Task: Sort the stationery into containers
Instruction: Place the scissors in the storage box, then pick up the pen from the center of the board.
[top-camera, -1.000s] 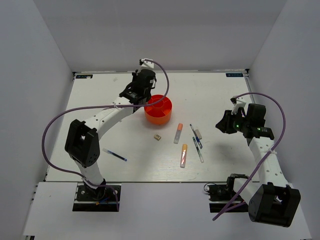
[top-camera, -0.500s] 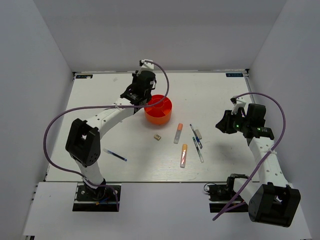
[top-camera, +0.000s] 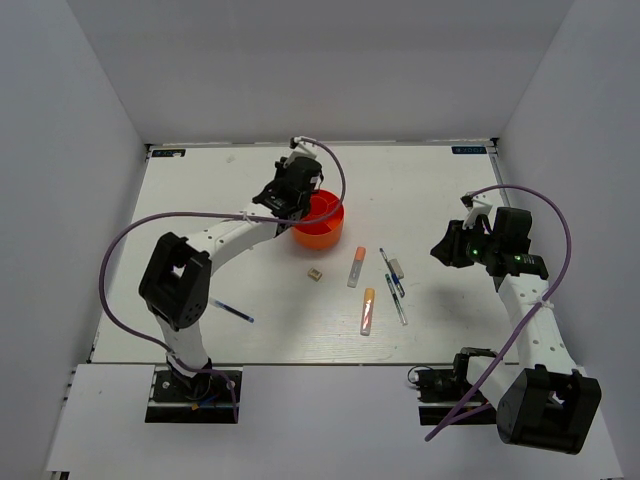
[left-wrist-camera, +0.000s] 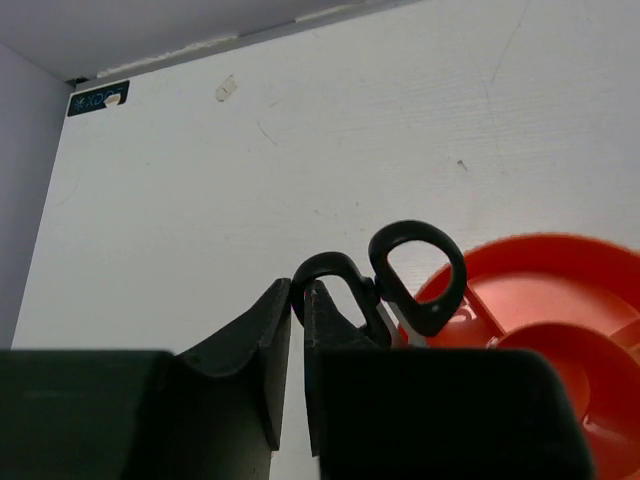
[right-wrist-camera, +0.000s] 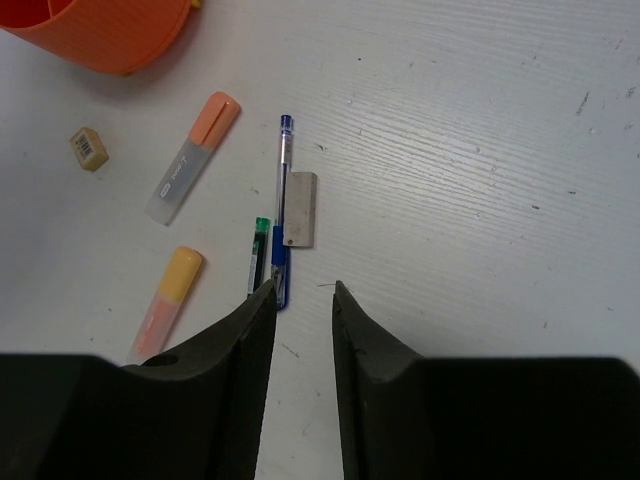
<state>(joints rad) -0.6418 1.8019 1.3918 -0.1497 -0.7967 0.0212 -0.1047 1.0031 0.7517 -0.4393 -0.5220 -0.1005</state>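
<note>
just ahead of the left gripper (left-wrist-camera: 297, 292), whose jaws are pinched almost together on one loop of the black-handled scissors (left-wrist-camera: 372, 292), the orange organiser (left-wrist-camera: 560, 300) lies below and to its right. a second ago this hand hung off the organiser's far-left side; it has swung in over the rim, so the scissors look close to being dropped into a compartment. the right gripper (right-wrist-camera: 303, 290), jaws partly apart and empty, hovers above the blue pen (right-wrist-camera: 283, 190), green pen (right-wrist-camera: 258, 245) and eraser (right-wrist-camera: 301, 208), all unsorted.
</note>
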